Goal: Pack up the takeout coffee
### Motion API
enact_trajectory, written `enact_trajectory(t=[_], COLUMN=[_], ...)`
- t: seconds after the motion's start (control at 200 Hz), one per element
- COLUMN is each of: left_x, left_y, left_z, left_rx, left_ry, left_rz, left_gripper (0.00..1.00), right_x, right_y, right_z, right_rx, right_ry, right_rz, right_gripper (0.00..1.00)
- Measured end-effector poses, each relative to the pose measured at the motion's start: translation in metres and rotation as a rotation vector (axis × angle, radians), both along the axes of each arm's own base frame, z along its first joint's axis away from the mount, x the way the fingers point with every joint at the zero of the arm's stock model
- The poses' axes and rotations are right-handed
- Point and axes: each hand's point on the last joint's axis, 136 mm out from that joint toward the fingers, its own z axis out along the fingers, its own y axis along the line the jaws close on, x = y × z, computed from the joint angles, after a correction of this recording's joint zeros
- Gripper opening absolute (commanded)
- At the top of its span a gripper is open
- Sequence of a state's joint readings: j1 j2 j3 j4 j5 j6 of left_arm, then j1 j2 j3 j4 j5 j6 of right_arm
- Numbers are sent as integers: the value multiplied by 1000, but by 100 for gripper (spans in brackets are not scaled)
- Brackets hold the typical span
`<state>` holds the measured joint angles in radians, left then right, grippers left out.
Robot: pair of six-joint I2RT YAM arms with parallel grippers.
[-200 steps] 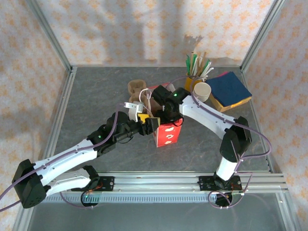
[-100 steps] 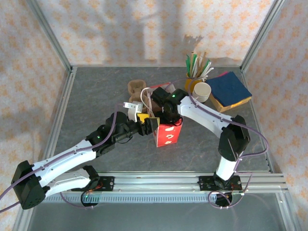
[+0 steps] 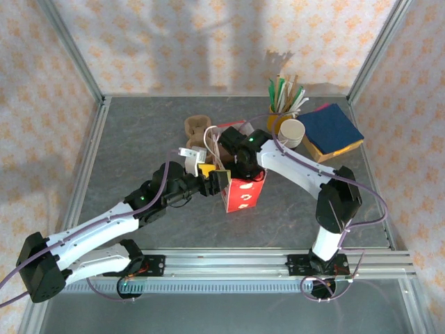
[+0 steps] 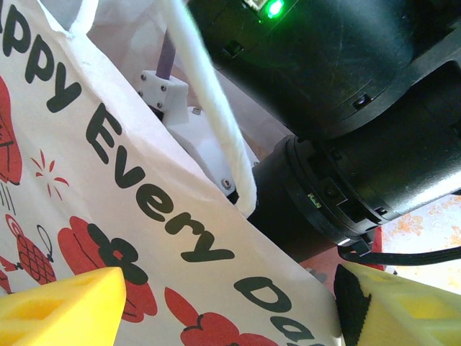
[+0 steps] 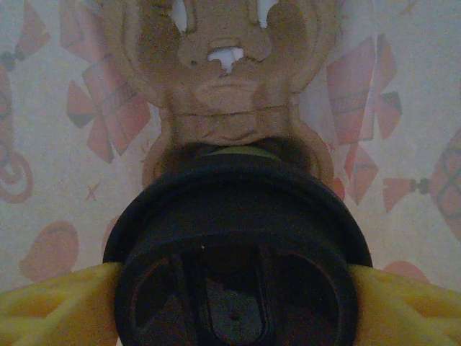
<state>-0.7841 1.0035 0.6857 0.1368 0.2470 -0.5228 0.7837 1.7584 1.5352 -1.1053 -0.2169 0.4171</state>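
A red-and-white printed paper bag (image 3: 243, 191) stands mid-table with its mouth up. My right gripper (image 5: 234, 277) reaches down inside it. The takeout coffee's round black lid (image 5: 238, 245) sits between its yellow fingers (image 5: 57, 303), which lie against the rim on both sides. The view is too dim to show whether they press. Just beyond the lid, inside the bag, is brown moulded pulp (image 5: 230, 94). My left gripper (image 3: 221, 179) is at the bag's left edge, its jaws wide apart. The printed bag wall (image 4: 144, 216) spans between its fingers (image 4: 57, 310).
Behind the bag lies a brown pulp carrier (image 3: 197, 128). At the back right stand a yellow cup of stir sticks (image 3: 281, 104), a white paper cup (image 3: 293, 132) and a blue-topped stack (image 3: 332, 131). The right arm's black wrist (image 4: 346, 108) crowds the bag mouth.
The right wrist is still over the bag mouth. The left arm and the bag have stayed where they were.
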Motion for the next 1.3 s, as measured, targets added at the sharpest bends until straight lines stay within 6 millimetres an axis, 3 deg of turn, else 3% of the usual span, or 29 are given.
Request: enact_trajectory(t=[0.455,1.296], left_x=[2,5], left_y=[0,0], left_z=[-7,-5], left_rx=[20,41], left_ry=[12,-2], left_rz=[4,13], left_gripper=[76,76], right_x=[1,9], right_y=[2,3], right_z=[3,21], right_rx=[11,16], right_ry=[-12,-54], right_rz=[23,16], right_gripper=[100,100])
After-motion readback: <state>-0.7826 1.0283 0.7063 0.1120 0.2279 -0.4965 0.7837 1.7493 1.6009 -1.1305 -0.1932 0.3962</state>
